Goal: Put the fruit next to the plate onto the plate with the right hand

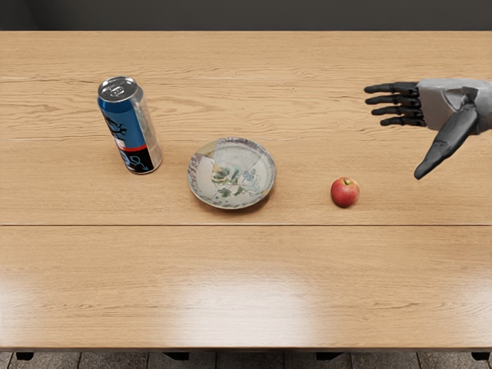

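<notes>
We see the apple (345,192) sitting on the counter (246,292) to the right of the plate (231,173), near it but not touching, small gap of bare wood between them. Plate is shallow, patterned, nothing on it that we can make out. A blue can (129,124) stands upright to the left of the plate and a bit further back, out of the way. The right hand (434,114) hovers well right of the plate and further back, past the apple and clear of it. Its fingers (392,88) are stretched out straight and spread toward the plate, thumb hanging down, holding nothing. Left arm not visible. We judge the apple as small, light, firm and round: smooth skin so a bit slippery, and it will likely roll if nudged from one side. Best hold, we think, is from above or the right side, fingers and thumb wrapping opposite flanks around its widest part, not the stem end. Firm enough to take a solid squeeze. We rate the plate as the fragile one, so set down low over its middle.
</notes>
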Tool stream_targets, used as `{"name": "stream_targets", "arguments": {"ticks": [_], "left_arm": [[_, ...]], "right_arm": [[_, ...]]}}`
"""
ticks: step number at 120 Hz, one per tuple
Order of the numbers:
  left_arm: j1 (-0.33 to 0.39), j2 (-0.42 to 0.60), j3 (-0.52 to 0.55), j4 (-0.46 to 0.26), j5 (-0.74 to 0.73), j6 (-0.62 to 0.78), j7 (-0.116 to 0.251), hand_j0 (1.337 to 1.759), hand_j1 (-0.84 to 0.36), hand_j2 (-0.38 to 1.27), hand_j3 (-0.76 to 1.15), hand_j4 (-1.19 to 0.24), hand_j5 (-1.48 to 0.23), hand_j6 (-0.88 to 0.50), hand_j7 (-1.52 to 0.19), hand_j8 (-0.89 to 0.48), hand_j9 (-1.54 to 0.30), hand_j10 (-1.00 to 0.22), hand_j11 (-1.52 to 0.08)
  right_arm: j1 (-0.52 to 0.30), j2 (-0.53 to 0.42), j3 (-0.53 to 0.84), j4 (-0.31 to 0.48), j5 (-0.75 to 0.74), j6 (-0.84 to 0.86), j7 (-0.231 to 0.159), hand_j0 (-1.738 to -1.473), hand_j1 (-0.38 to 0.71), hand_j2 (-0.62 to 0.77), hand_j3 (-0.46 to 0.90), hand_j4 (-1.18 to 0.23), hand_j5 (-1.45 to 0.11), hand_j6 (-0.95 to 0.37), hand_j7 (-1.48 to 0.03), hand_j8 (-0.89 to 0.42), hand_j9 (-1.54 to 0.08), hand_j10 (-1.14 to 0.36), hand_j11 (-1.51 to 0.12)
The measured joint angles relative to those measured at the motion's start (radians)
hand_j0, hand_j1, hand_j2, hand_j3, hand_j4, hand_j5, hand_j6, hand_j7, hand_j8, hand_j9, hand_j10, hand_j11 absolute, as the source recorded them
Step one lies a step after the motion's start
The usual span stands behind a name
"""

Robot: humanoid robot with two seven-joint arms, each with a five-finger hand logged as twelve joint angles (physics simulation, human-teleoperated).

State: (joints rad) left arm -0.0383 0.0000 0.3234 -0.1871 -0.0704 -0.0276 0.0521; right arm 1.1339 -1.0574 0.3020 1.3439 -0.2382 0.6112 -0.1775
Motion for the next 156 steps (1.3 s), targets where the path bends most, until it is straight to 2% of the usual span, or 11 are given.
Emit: {"name": "stream_targets", "arguments": {"ticks": [12, 26, 35, 51, 66, 89, 106, 136, 156], "left_arm": [[0.0, 0.0, 0.0, 0.0, 0.0, 0.0, 0.0, 1.658, 0.07, 0.05, 0.0, -0.23, -0.3, -0.23, -0.3, -0.23, -0.3, -0.23, -0.3], [0.0, 0.0, 0.0, 0.0, 0.0, 0.0, 0.0, 1.658, 0.07, 0.05, 0.0, -0.23, -0.3, -0.23, -0.3, -0.23, -0.3, -0.23, -0.3], [0.0, 0.0, 0.0, 0.0, 0.0, 0.0, 0.0, 1.658, 0.07, 0.05, 0.0, -0.23, -0.3, -0.23, -0.3, -0.23, -0.3, -0.23, -0.3], [0.0, 0.0, 0.0, 0.0, 0.0, 0.0, 0.0, 1.658, 0.07, 0.05, 0.0, -0.23, -0.3, -0.23, -0.3, -0.23, -0.3, -0.23, -0.3], [0.0, 0.0, 0.0, 0.0, 0.0, 0.0, 0.0, 1.658, 0.07, 0.05, 0.0, -0.23, -0.3, -0.23, -0.3, -0.23, -0.3, -0.23, -0.3], [0.0, 0.0, 0.0, 0.0, 0.0, 0.0, 0.0, 1.658, 0.07, 0.05, 0.0, -0.23, -0.3, -0.23, -0.3, -0.23, -0.3, -0.23, -0.3], [0.0, 0.0, 0.0, 0.0, 0.0, 0.0, 0.0, 1.658, 0.07, 0.05, 0.0, -0.23, -0.3, -0.23, -0.3, -0.23, -0.3, -0.23, -0.3], [0.0, 0.0, 0.0, 0.0, 0.0, 0.0, 0.0, 1.658, 0.07, 0.05, 0.0, -0.23, -0.3, -0.23, -0.3, -0.23, -0.3, -0.23, -0.3], [0.0, 0.0, 0.0, 0.0, 0.0, 0.0, 0.0, 1.658, 0.07, 0.05, 0.0, -0.23, -0.3, -0.23, -0.3, -0.23, -0.3, -0.23, -0.3]], "right_arm": [[0.004, 0.035, 0.003, 0.0, -0.005, 0.0, -0.034, -1.658, -0.3, -0.01, 0.0, -0.04, -0.05, -0.04, -0.05, -0.04, -0.05, -0.04, -0.05], [0.008, 0.086, 0.004, 0.014, -0.01, -0.028, -0.146, -1.658, -0.3, -0.01, 0.0, -0.04, -0.05, -0.04, -0.05, -0.04, -0.05, -0.04, -0.05], [0.027, 0.105, 0.005, 0.028, -0.082, -0.079, -0.211, -1.658, -0.3, -0.01, 0.0, -0.04, -0.05, -0.04, -0.05, -0.04, -0.05, -0.04, -0.05], [0.042, 0.126, 0.016, 0.122, -0.276, -0.31, -0.255, -1.658, -0.31, -0.01, 0.0, -0.04, -0.05, -0.04, -0.05, -0.04, -0.05, -0.04, -0.05], [-0.008, 0.134, 0.012, 0.23, -0.447, -0.528, -0.294, -1.658, -0.29, -0.01, 0.0, -0.05, -0.06, -0.05, -0.06, -0.05, -0.06, -0.05, -0.06], [-0.132, 0.23, 0.011, 0.266, -0.734, -0.722, -0.319, -1.658, -0.29, -0.01, 0.0, -0.06, -0.07, -0.06, -0.07, -0.06, -0.07, -0.06, -0.07], [-0.199, 0.262, 0.011, 0.261, -0.877, -0.781, -0.325, -1.658, -0.27, -0.01, 0.0, -0.07, -0.09, -0.07, -0.09, -0.07, -0.09, -0.07, -0.09], [-0.251, 0.302, -0.009, 0.24, -0.938, -0.798, -0.326, -1.658, -0.13, -0.03, 0.0, -0.19, -0.25, -0.2, -0.24, -0.19, -0.25, -0.19, -0.25], [-0.255, 0.349, -0.023, 0.233, -0.943, -0.798, -0.327, -1.658, -0.08, -0.04, 0.0, -0.23, -0.29, -0.23, -0.29, -0.23, -0.29, -0.23, -0.29]]}}
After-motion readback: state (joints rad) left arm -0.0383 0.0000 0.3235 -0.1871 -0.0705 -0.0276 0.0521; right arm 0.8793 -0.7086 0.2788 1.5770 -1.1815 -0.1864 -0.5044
